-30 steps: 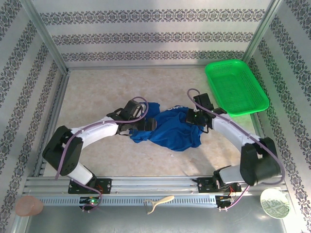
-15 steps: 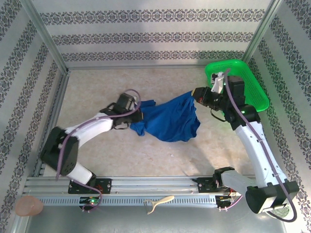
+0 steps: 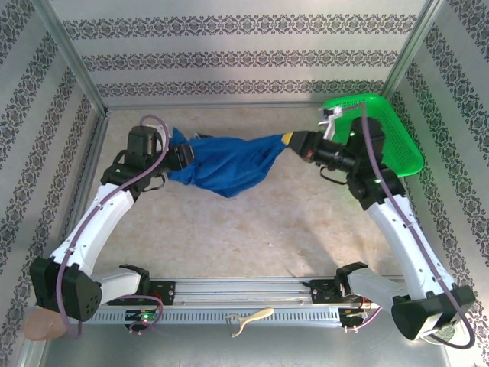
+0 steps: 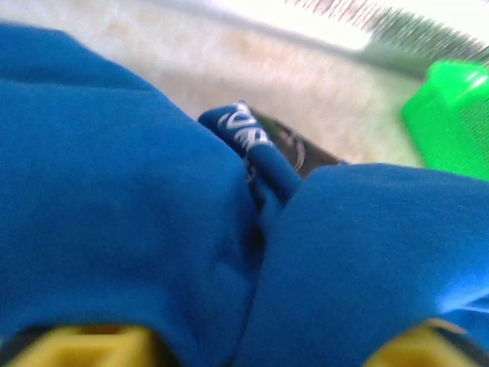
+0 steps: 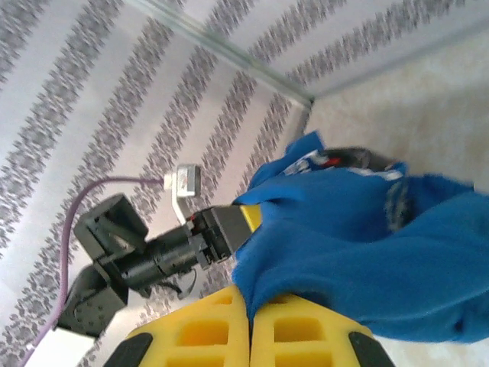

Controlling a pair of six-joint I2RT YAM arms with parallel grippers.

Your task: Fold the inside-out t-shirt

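Above the table's [image 3: 252,229] far half, the t-shirt [image 3: 225,164], heaped a second ago, now hangs stretched between the right gripper [image 3: 289,141], pinched tight on it, and the left gripper [image 3: 182,158], clasping a thick bunch, likely ready to spread flat.

Royal-blue t-shirt [image 3: 225,160], bright green mesh basket [image 3: 374,138].
Pale lettering [image 4: 243,128] on the t-shirt; walls [image 3: 229,57] white with dark floral stripes; table [image 3: 252,222] mottled beige; fingers [image 5: 195,332] yellow; 2 arms [image 3: 92,222] white and black.
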